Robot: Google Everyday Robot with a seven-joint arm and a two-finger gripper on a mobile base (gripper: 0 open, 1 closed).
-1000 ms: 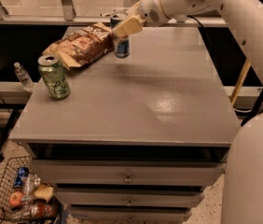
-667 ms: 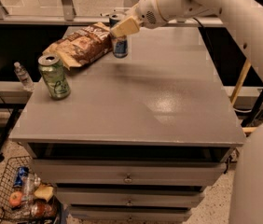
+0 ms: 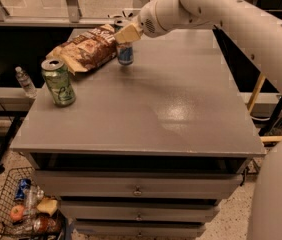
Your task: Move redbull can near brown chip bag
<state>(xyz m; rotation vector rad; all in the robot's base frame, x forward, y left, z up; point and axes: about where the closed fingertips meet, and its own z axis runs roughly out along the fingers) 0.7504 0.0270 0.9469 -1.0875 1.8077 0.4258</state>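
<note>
On a grey cabinet top (image 3: pixel 181 109), the tan-tipped gripper (image 3: pixel 126 34) (closed) sits above the upright slim blue-and-silver redbull can (image 3: pixel 125 55), beside the crinkled brown chip bag (image 3: pixel 88 48).

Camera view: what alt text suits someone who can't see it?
A robot gripper is at the top of a slim blue-and-silver can beside a crinkled brown chip bag on a grey table. A wider green can stands near its left edge.
</note>
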